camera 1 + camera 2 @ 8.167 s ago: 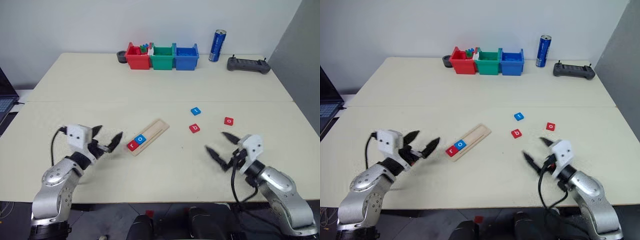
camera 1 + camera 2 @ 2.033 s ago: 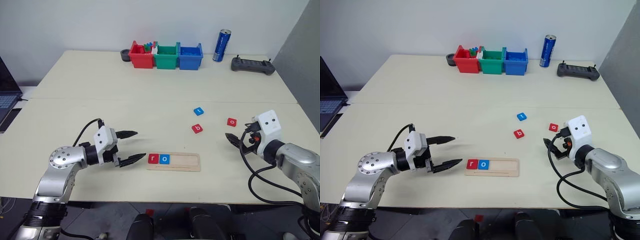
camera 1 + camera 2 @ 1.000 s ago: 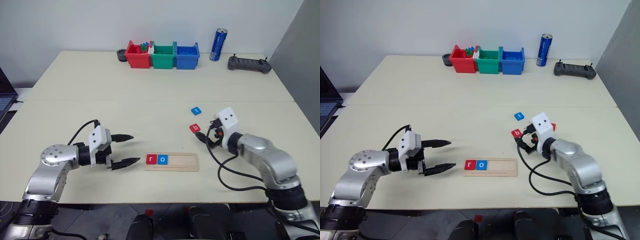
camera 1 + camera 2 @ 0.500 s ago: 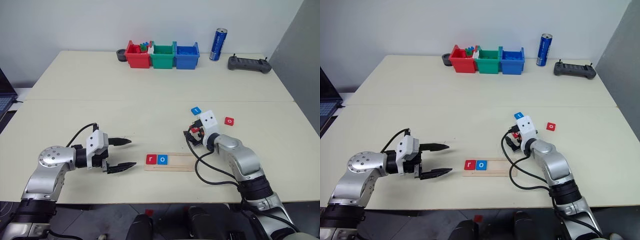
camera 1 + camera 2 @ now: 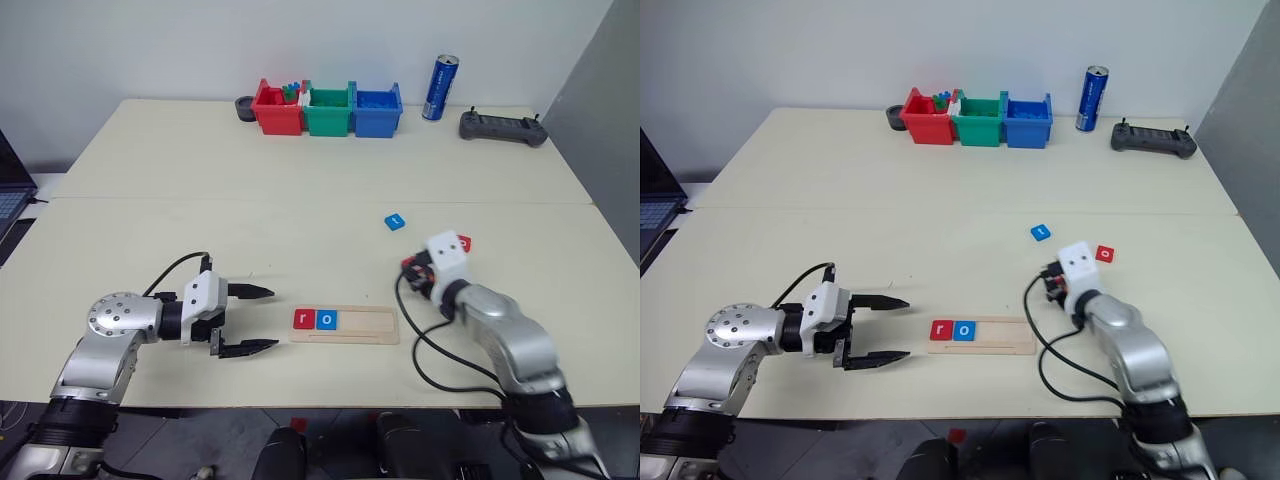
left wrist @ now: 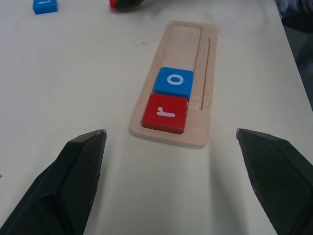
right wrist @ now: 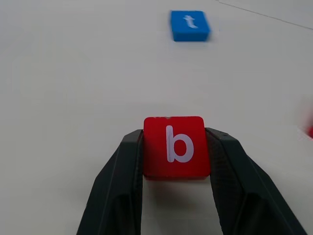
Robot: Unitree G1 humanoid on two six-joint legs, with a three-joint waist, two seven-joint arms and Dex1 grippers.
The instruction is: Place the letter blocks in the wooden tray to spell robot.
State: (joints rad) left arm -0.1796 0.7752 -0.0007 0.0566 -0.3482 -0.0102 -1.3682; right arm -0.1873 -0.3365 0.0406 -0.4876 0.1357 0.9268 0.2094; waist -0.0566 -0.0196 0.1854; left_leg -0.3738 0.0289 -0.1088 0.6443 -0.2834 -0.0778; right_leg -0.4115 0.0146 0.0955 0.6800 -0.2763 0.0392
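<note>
Right tool point(image 7: 176, 147): pinching the red "b" block point(image 7: 176, 146) between its two black fingers point(image 7: 124, 176), one finger on each side edge of the tile; letter side faces the wrist camera.
Left tool point(image 5: 250, 320): spread wide, holding nothing; its two fingertips point toward the near end of the wooden tray point(image 5: 365, 325), one tip on either side of that end but apart from it.
Wooden tray: lies flat on the bench point(image 5: 300, 210), lengthwise between the two tools, just beyond the left tool's tips and near the right tool.
Red "r" block point(image 6: 165, 113): in the tray's groove, at the end nearest the left tool.
Blue "o" block point(image 6: 174, 82): in the groove, touching the "r" block on the side away from the left tool; the rest of the groove past it is bare wood.
Blue "t" block point(image 7: 189, 25): flat on the bench, ahead of the right tool and well apart from its fingers.
Red "o" block point(image 5: 1105, 254): flat on the bench just beside the right wrist, on its outer side.
Far edge of bench: red bin point(image 5: 277, 110), green bin point(image 5: 326, 112) and blue bin point(image 5: 377, 111) in a row, a blue can point(image 5: 440, 88) and a dark controller point(image 5: 502, 127) further along, all well away from both tools.
</note>
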